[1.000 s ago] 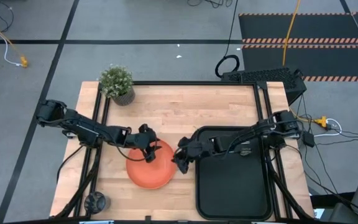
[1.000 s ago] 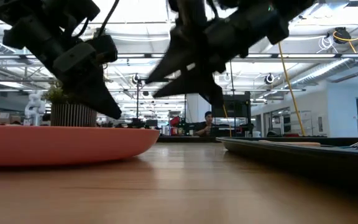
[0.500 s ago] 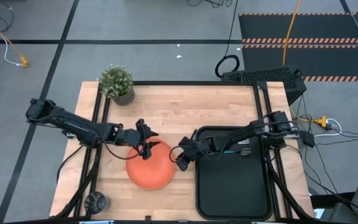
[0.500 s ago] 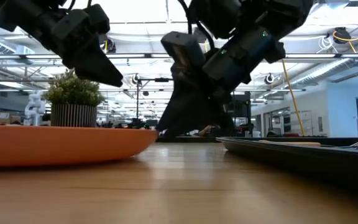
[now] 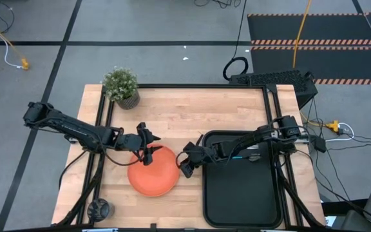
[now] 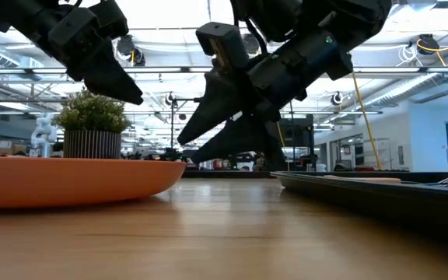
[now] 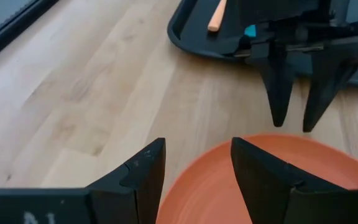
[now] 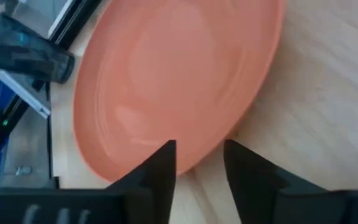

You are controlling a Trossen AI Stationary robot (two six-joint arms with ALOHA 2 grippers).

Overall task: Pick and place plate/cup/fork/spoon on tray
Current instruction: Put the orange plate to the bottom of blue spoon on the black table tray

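While plate [image 5: 153, 178] lies between both parted end effectors | plant pot [image 5: 122, 87] far corner | tray [image 5: 240, 196] beside, not clear.

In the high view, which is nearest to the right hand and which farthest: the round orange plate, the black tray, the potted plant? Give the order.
1. The round orange plastic plate, just left of the right hand.
2. The black rectangular tray, just to its right; almost as near, hard to rank against the plate.
3. The green potted plant, at the table's far left corner.
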